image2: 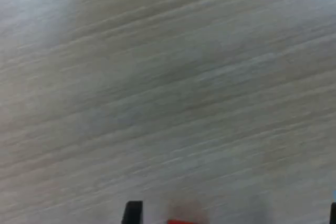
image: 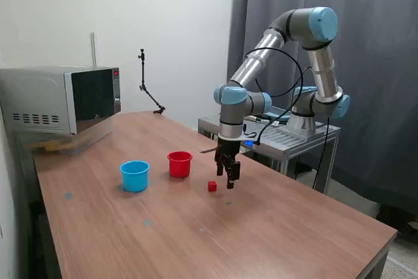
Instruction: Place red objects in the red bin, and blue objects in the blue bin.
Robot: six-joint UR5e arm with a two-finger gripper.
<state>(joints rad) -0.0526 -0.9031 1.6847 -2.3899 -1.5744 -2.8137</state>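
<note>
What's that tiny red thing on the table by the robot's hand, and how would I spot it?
Start at the long wooden table and find the red cup beside the light blue cup. Toward the exterior view's right of the red cup, by the robot's dark fingers, sits a red cube. It is far smaller than either cup.

Even indoor light, blurred washed-out wrist view

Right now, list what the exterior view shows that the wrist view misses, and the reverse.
Only the exterior view shows the red cup, the light blue cup, the microwave and the whole arm, with the hand low over the table beside the red cube. Only the wrist view shows the wood grain close up, blurred. Both share the table and a bit of red, seemingly the cube.
</note>
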